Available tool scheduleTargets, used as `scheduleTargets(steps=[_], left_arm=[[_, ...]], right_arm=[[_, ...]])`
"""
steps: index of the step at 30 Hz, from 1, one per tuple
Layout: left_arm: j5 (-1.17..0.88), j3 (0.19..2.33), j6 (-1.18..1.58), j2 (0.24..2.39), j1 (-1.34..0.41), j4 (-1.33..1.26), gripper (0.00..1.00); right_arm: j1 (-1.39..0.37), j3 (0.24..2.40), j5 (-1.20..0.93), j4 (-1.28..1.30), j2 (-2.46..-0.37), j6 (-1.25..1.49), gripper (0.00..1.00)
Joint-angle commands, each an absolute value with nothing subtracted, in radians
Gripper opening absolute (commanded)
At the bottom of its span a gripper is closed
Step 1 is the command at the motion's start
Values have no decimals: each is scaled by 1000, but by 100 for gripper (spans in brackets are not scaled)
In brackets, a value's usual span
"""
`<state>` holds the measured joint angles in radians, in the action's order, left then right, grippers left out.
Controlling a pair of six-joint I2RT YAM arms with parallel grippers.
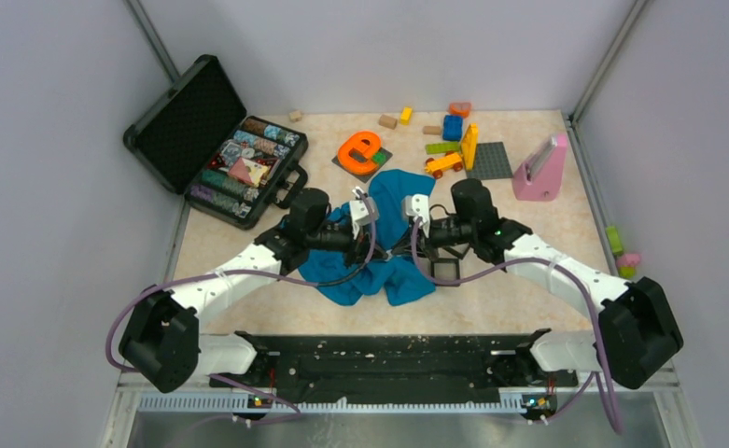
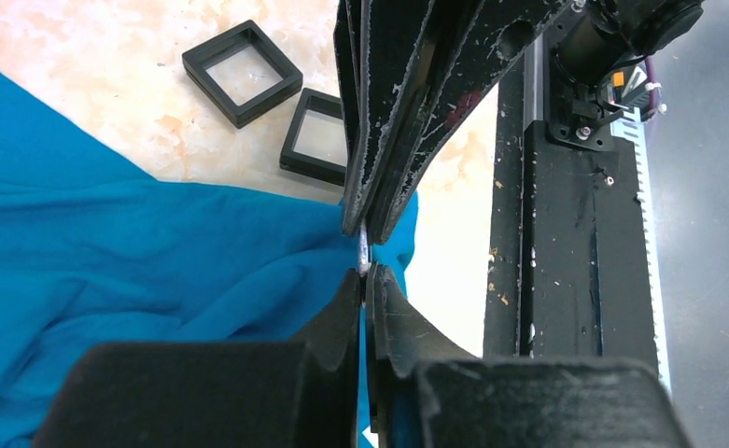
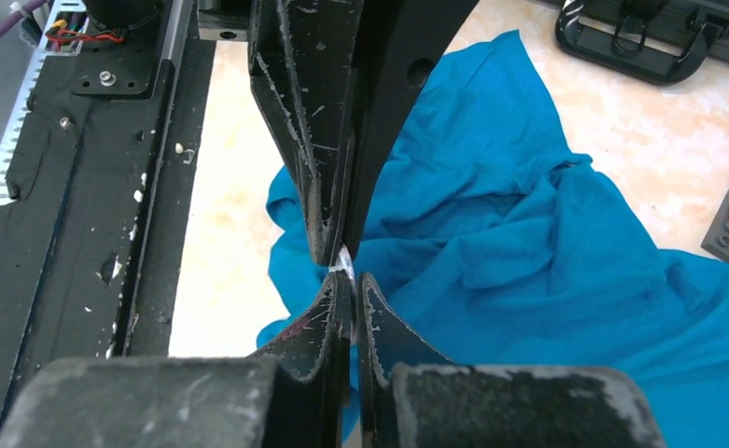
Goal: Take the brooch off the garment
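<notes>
- Brooch (image 2: pixel 364 250): a tiny pale sliver, seen edge-on, caught in the narrow gap where the two end effectors meet tip to tip.
- Left end effector (image 2: pixel 365 278): its two fingers are pressed together and pinch one end of the brooch. The pale piece sits right at the fingertips, touching them.
- Right end effector (image 2: pixel 365 227): it comes in from the opposite side with its fingers also pressed together on the other end of the brooch. The two sets of tips almost touch, with only the brooch between them.
- The brooch is too small to show any detail, and I cannot tell whether it is fastened to the cloth.
- Garment (image 2: pixel 108 252): bright blue and crumpled on the tabletop (image 2: pixel 108 56). One fold is drawn to a point at the spot where the fingertips and brooch meet.
- Two black square frames (image 2: pixel 242 73) lie side by side on the tabletop just past the garment's edge, apart from the brooch.
- In the top view both arms reach inward over the middle of the garment and the brooch shows as a small pale spot between the fingertips.
- An open case (image 1: pixel 216 140) lies at the far left and toy blocks (image 1: pixel 454 126) along the far edge.
</notes>
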<state>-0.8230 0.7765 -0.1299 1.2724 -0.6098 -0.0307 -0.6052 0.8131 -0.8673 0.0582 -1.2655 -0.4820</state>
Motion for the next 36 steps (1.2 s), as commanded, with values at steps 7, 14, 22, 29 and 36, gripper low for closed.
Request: scheduleTargets(steps=[7, 14, 22, 29, 36], left_arm=[[-726, 666, -15, 1131, -598, -286, 79], [-779, 542, 149, 1090, -557, -563, 69], [-871, 464, 315, 1145, -511, -884, 72], [-882, 432, 400, 1208, -511, -1067, 81], [-885, 389, 551, 1300, -510, -1391, 64]], right_arm=[[-531, 749, -848, -367, -1199, -124, 0], [-531, 645, -868, -649, -1141, 173, 0], [-531, 551, -894, -951, -1145, 389, 0], [-537, 525, -877, -1087, -1168, 468, 0], [-595, 509, -826, -1166, -1208, 467, 0]])
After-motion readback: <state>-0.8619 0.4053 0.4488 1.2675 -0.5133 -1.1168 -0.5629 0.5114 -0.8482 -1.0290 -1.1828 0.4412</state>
